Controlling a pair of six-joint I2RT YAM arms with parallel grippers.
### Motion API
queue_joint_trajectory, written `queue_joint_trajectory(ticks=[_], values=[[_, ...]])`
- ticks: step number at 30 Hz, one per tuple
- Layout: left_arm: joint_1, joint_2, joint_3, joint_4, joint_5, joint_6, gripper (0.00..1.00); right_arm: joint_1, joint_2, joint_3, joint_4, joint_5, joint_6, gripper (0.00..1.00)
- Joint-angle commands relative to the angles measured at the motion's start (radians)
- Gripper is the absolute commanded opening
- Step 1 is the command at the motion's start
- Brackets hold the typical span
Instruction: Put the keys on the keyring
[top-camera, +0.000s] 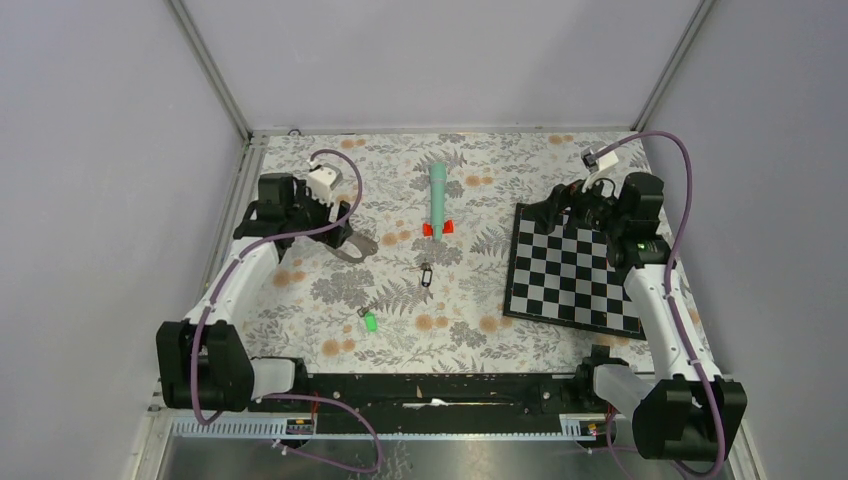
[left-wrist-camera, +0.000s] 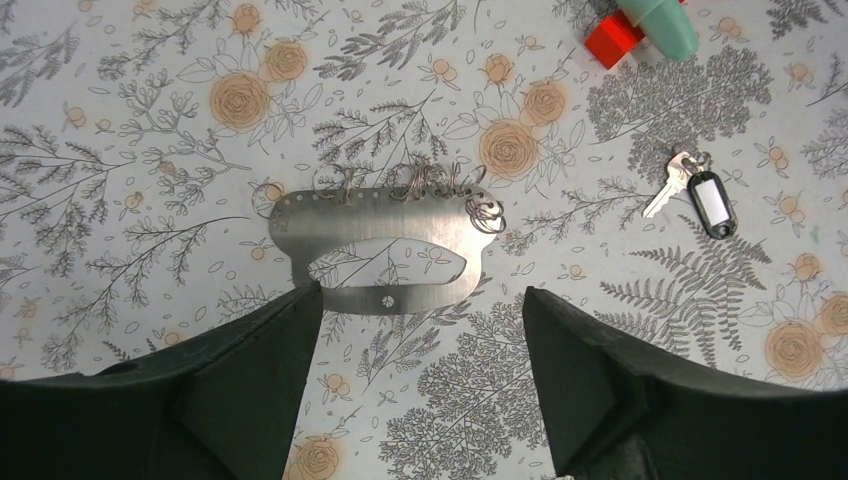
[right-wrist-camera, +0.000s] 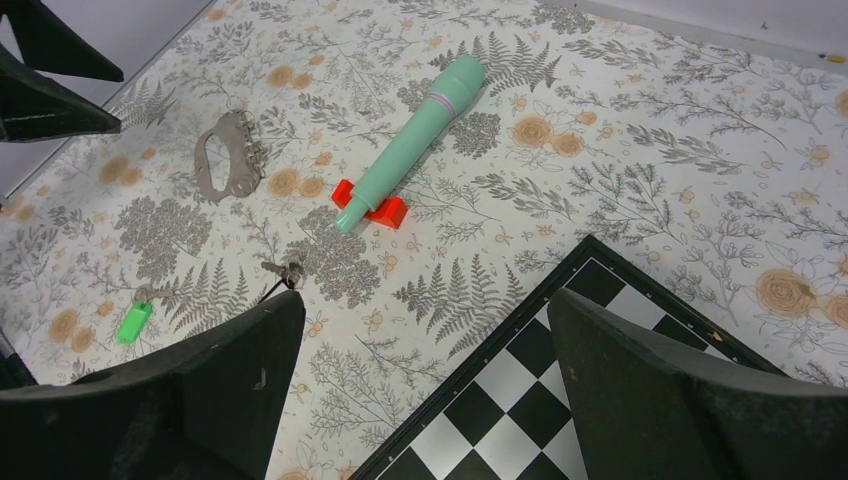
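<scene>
The left gripper (left-wrist-camera: 420, 305) hangs with its fingers spread wide and empty. The keyring (left-wrist-camera: 380, 215), a flat metal plate with an oval cutout and small wire rings along one edge, lies on the floral cloth (top-camera: 480, 300) just ahead of the fingertips. The dark-tagged key (left-wrist-camera: 700, 195) lies near the teal stick (top-camera: 438, 195), and the green-tagged key (top-camera: 369, 321) lies nearer the arm bases, both apart from the keyring. The right gripper (right-wrist-camera: 425, 300) is also wide open and holds nothing, at the chessboard (top-camera: 575, 270) edge.

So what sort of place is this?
Probably a lab test cell: grey panel walls enclose a floral-cloth table, with the left arm and right arm mounted on a rail.
</scene>
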Motion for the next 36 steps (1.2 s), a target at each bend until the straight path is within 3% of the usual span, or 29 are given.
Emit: queue_joint_trajectory(ticks=[1,6,11,17,24,36], values=[[0.003,0.050,0.048,-0.016,0.009,0.097,0.77,-0.003,0.012,-0.004,0.022,-0.061,-0.024,0.99],[0.004,0.118,0.064,-0.042,0.108,0.167,0.71,-0.003,0.023,-0.004,0.022,-0.075,-0.029,0.99],[0.007,0.247,0.106,-0.008,0.157,0.168,0.55,-0.003,0.024,-0.004,-0.013,-0.094,-0.028,0.99],[0.006,0.406,0.179,0.042,0.101,0.182,0.42,-0.003,0.048,-0.001,-0.019,-0.108,-0.029,0.99],[0.004,0.542,0.287,0.061,0.033,0.150,0.37,-0.003,0.097,0.004,-0.035,-0.144,-0.040,0.99],[0.003,0.585,0.286,0.078,-0.016,0.199,0.35,-0.003,0.085,-0.008,-0.038,-0.141,-0.054,0.99]])
